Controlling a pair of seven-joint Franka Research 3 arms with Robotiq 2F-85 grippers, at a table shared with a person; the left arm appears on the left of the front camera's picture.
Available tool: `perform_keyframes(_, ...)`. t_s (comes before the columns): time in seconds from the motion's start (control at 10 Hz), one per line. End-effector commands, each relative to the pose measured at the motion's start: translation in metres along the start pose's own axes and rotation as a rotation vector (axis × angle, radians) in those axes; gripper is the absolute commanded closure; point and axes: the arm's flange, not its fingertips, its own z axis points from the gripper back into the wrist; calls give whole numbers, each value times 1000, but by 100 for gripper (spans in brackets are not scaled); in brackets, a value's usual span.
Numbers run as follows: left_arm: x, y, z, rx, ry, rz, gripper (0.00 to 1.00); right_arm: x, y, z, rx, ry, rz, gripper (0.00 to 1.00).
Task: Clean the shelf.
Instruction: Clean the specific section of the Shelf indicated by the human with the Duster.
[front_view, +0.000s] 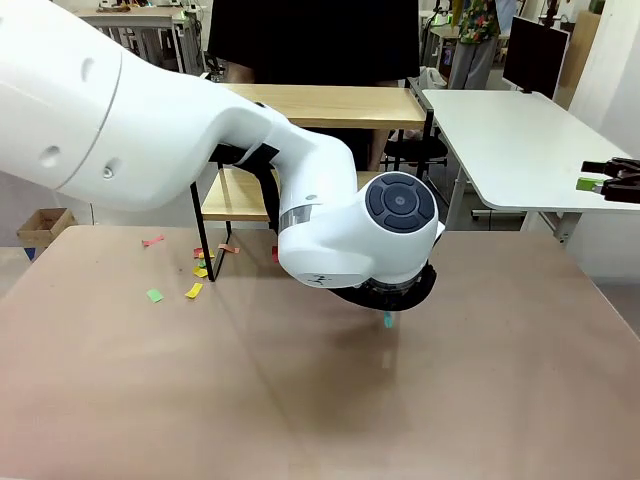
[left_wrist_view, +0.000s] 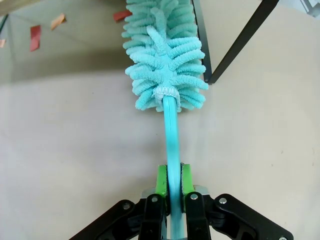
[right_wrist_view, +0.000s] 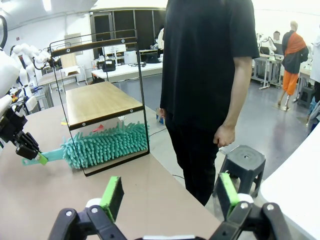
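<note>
The shelf (front_view: 330, 105) stands at the table's far side, two wooden boards in a black frame; my left arm covers part of it. My left gripper (left_wrist_view: 170, 182) is shut on the thin handle of a teal fluffy duster (left_wrist_view: 165, 55). The duster head (right_wrist_view: 107, 145) lies at table level under the shelf's lower board (right_wrist_view: 100, 102), between its black legs (left_wrist_view: 235, 45). From the side, my left gripper (right_wrist_view: 22, 145) holds the handle just outside the frame. My right gripper (right_wrist_view: 170, 197) is open and holds nothing, off to the table's right (front_view: 605, 183).
Coloured paper scraps (front_view: 195, 290) lie on the brown table left of the shelf, with red ones (left_wrist_view: 35, 37) near the duster. A person in black (right_wrist_view: 205, 75) stands behind the shelf. A dark stool (right_wrist_view: 245, 162) and a white table (front_view: 510, 140) are at the right.
</note>
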Motion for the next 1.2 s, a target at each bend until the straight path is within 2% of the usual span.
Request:
perform_keyframes(0.0,3,-1,-10,-16,14,33,87,4,1,-2,2,-2,6,0)
perform_keyframes(0.1,0,0,0,0,0,0,87,4,1,-2,2,-2,6,0)
perform_keyframes(0.3,-1,1,-8,-2,12,7,87,4,1,-2,2,-2,6,0)
perform_keyframes(0.4,4,15,-6,1,18,21,87,4,1,-2,2,-2,6,0)
perform_keyframes(0.6,10,47,-2,7,51,38,87,4,1,-2,2,-2,6,0)
perform_keyframes(1.1,14,158,3,211,71,87,87,4,1,-2,2,-2,6,0)
